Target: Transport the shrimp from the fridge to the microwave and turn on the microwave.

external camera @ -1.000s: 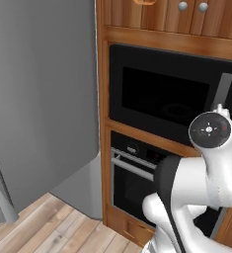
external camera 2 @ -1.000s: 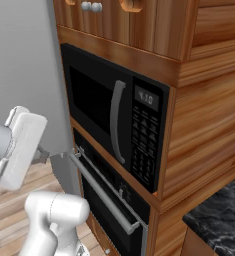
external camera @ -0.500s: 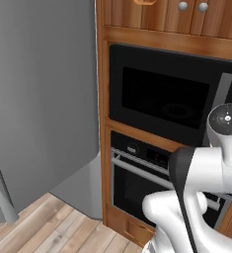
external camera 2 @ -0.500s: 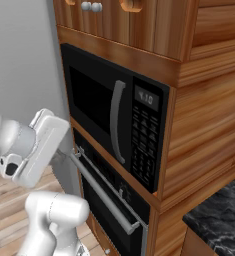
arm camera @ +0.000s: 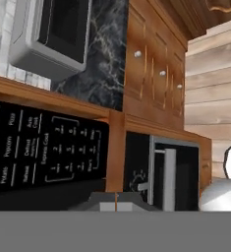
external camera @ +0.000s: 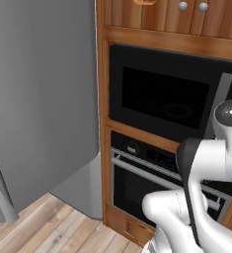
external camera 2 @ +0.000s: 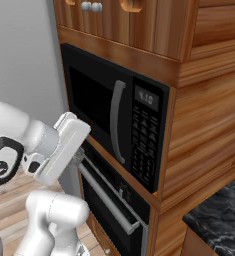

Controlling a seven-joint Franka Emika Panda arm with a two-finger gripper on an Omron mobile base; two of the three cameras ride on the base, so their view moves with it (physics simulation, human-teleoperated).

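One black built-in microwave (external camera 2: 100,107) with dark window door sits shut in the wood cabinet wall, grey vertical handle (external camera 2: 116,121) bowed outward, keypad (external camera 2: 144,141) at its right edge. Tall grey fridge (external camera: 38,99) stands left of the microwave, flat door facing out. Black oven (external camera: 147,174) with horizontal bar handle sits directly below the microwave. Two-finger gripper (arm camera: 116,199) is at the microwave's lower front, by the keypad, its dark tips pinched together with nothing seen between them. Shrimp's place cannot be told
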